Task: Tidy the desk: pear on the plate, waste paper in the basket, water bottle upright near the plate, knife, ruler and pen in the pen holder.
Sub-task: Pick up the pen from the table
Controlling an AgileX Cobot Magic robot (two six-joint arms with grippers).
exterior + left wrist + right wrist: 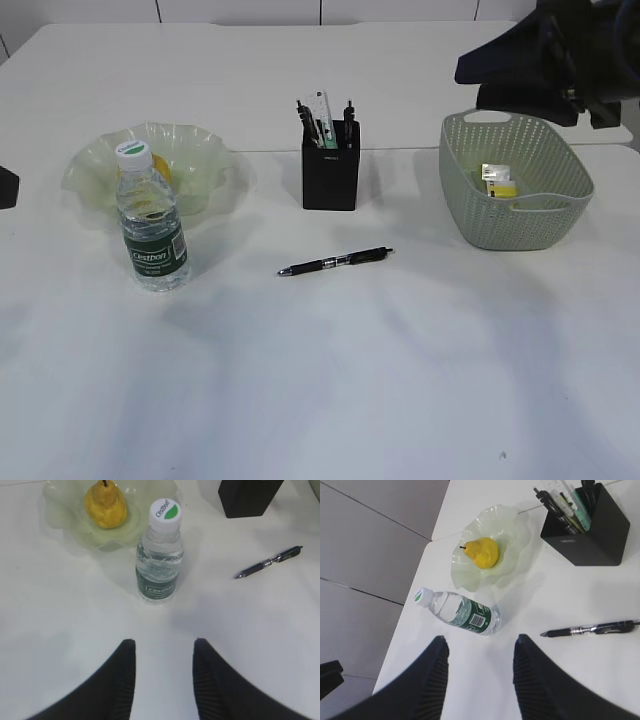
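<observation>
The yellow pear (105, 505) lies on the pale green wavy plate (65, 517). The water bottle (152, 220) stands upright just in front of the plate (205, 160). A black pen (335, 262) lies on the table in front of the black pen holder (331, 175). The holder contains a pale ruler (323, 112) and other thin items; I cannot pick out the knife. Crumpled waste paper (498, 182) lies in the grey-green basket (515, 215). My left gripper (164, 642) is open and empty, short of the bottle (159, 560). My right gripper (480, 640) is open and empty, high above the table.
The right arm (545, 60) hangs dark above and behind the basket at the far right. A bit of the left arm (8, 187) shows at the left edge. The table's left edge (415, 587) runs close to the bottle (462, 612) and plate (512, 527).
</observation>
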